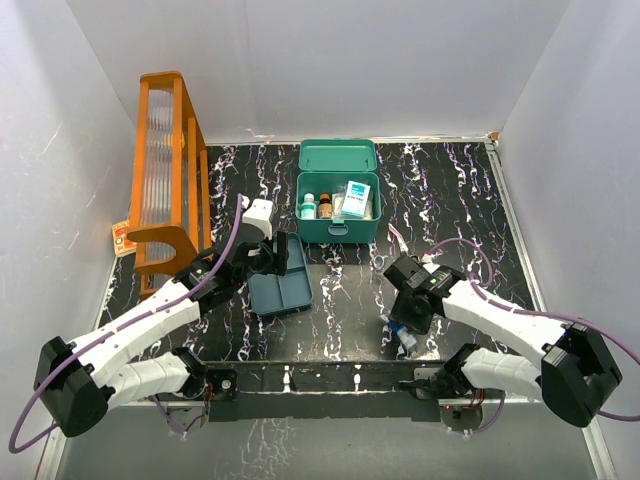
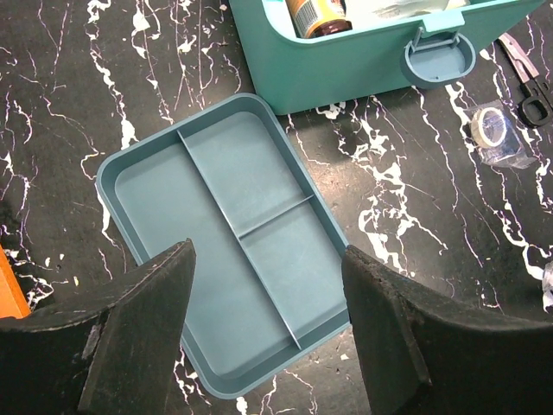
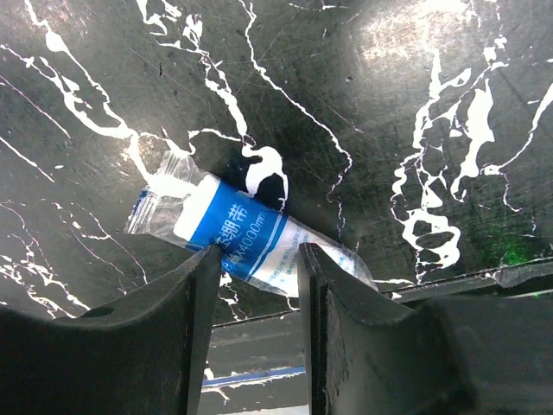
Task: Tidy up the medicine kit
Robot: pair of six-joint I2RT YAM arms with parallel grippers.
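Observation:
The medicine kit (image 1: 338, 228), a teal box, stands at the back middle with its lid up; bottles (image 1: 316, 206) and a small white-and-teal carton (image 1: 356, 197) are inside. Its front wall and latch (image 2: 439, 60) show in the left wrist view. My left gripper (image 2: 268, 259) hovers open over a flat blue-teal divided tray (image 2: 220, 251), which lies empty in front of the kit. My right gripper (image 3: 259, 255) is low at the table's near edge. Its partly closed fingertips touch the near side of a blue-and-white bandage roll in a clear bag (image 3: 246, 233) without clamping it.
A tall orange rack (image 1: 168, 170) stands at the back left with a small card (image 1: 122, 238) beside it. Scissors (image 2: 523, 73) and a bagged tape roll (image 2: 494, 130) lie right of the kit. The table's metal front rail (image 3: 259, 333) runs just on the near side of my right fingers.

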